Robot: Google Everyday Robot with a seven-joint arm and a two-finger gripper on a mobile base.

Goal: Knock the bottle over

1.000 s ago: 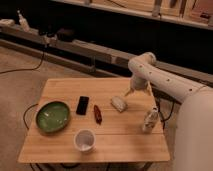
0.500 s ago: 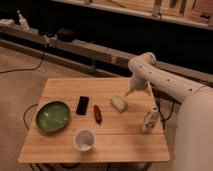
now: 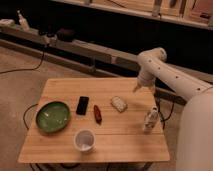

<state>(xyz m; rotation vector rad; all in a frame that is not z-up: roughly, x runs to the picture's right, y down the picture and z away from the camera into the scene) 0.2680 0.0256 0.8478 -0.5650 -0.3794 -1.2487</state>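
Since the bottle [image 3: 150,120] stands upright near the edge of the worktop [image 3: 125,145], with nothing touching it, it looks free to be tipped. The end effector [image 3: 136,88] hangs behind and above the bottle, a little to its left and apart from it; I cannot tell how far open it is or whether it has hold of anything. A flat pale lump [image 3: 119,103] lies nearest, left of the bottle, and might be brushed on a sweep from that side. The dark-red stick [image 3: 97,114], phone [image 3: 82,105], cup [image 3: 85,140] and green plate [image 3: 52,116] sit farther left of the bottle, out of the way.
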